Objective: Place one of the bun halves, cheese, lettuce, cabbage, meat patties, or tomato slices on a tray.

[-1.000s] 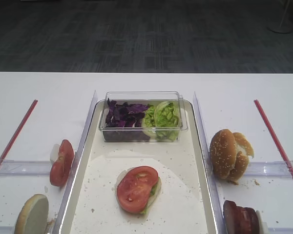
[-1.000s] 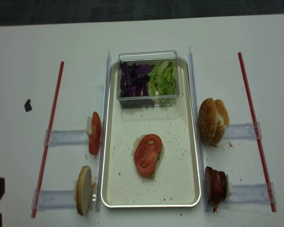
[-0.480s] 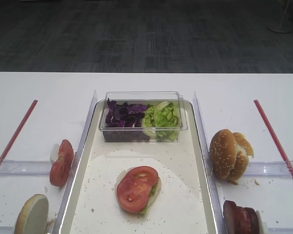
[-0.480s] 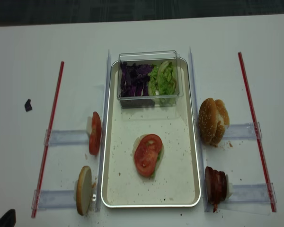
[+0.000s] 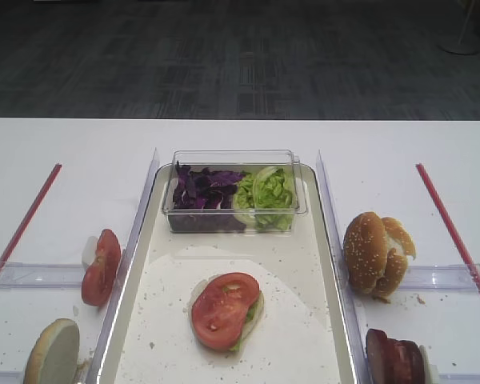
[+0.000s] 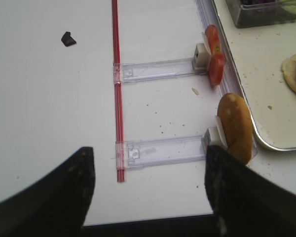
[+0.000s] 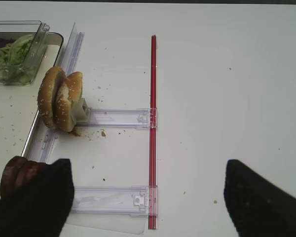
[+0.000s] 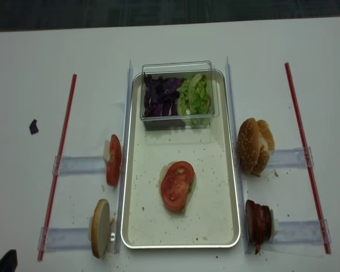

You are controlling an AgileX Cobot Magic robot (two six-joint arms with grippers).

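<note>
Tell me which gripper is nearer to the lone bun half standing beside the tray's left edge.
Left. The left gripper hangs left of the bun half, its fingers open. The right gripper hangs right of the tray, by the meat patties.

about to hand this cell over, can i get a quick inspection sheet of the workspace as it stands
surface: white table, crumbs around the tray.
job's things: a tomato slice lies on a bun half with green showing under it, mid tray; tomato slices and a bun half stand on edge left of the tray; bun halves and meat patties stand right of it; cabbage and lettuce sit in the clear box at the tray's far end.
clutter: small dark scrap far left.
grippers: left gripper open, empty; right gripper open, empty.
cables: nothing seen.
surroundings: red strips, clear holders, dark carpet beyond.
</note>
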